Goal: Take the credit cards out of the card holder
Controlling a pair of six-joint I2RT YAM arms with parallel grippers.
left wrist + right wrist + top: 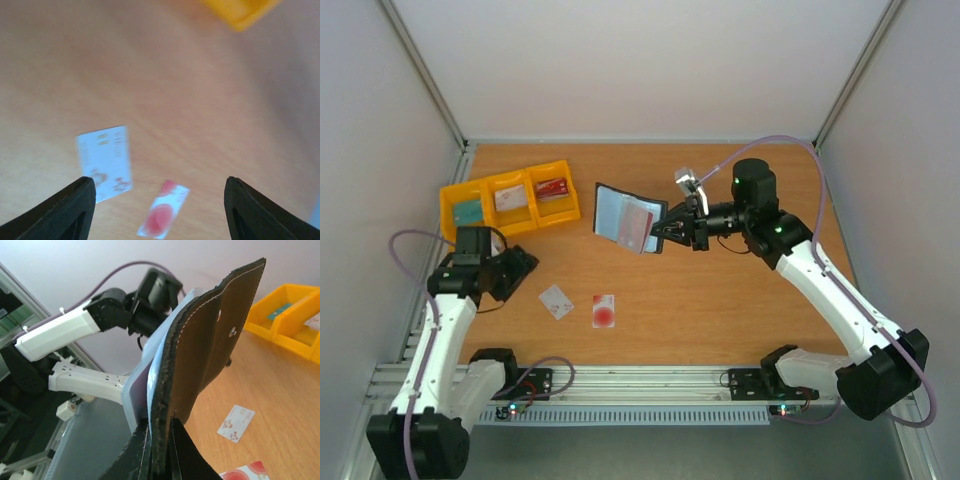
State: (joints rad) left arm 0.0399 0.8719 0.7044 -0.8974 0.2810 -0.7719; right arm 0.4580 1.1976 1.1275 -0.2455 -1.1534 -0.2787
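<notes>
Black bifold card holder hangs over wooden desk centre, pinched by the right end effector at its 3 o'clock, left end effector spread at 8 o'clock; thin edge grip may let it twist when the dark red card gets pulled.

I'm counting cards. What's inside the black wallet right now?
A dark red card sits in the grey-blue pocket of the wallet. Any card tucked deeper in the pockets is covered, so I cannot tell.
</notes>
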